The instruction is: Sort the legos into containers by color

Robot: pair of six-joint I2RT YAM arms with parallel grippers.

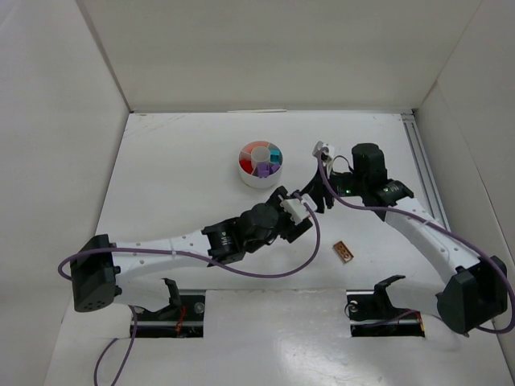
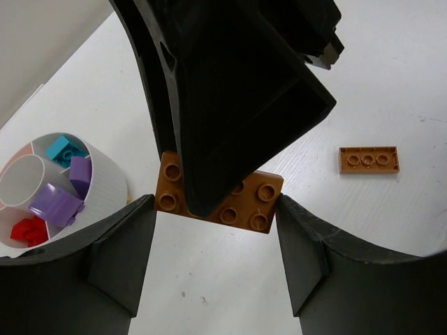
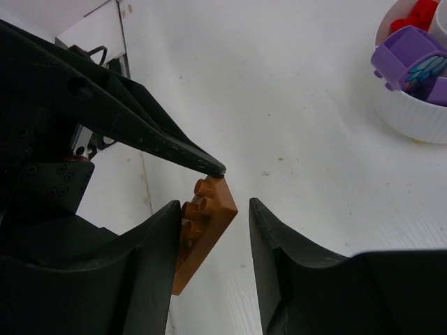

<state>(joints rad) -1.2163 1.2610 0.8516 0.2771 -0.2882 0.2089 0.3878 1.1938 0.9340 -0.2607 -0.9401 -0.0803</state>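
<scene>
A brown 2x4 lego (image 2: 246, 206) hangs between my two grippers near the table's middle. My left gripper (image 2: 216, 230) is shut on its two ends with its fingertips (image 2: 140, 223). My right gripper (image 3: 215, 206) is open around the same lego (image 3: 209, 223). Its left finger lies against the studs and its right finger stands apart. In the top view the grippers meet, left (image 1: 299, 211) and right (image 1: 311, 193), and hide the lego. The white dish (image 1: 256, 178) holds red, teal and purple legos. A flat brown lego (image 1: 344, 252) lies on the table.
The dish (image 2: 112, 178) stands close to the left of the grippers, with purple (image 2: 56, 204), teal (image 2: 63, 150) and red (image 2: 28, 230) pieces in its compartments. The flat brown lego (image 2: 369, 159) lies to the right. White walls enclose the table. Purple cables trail from both arms.
</scene>
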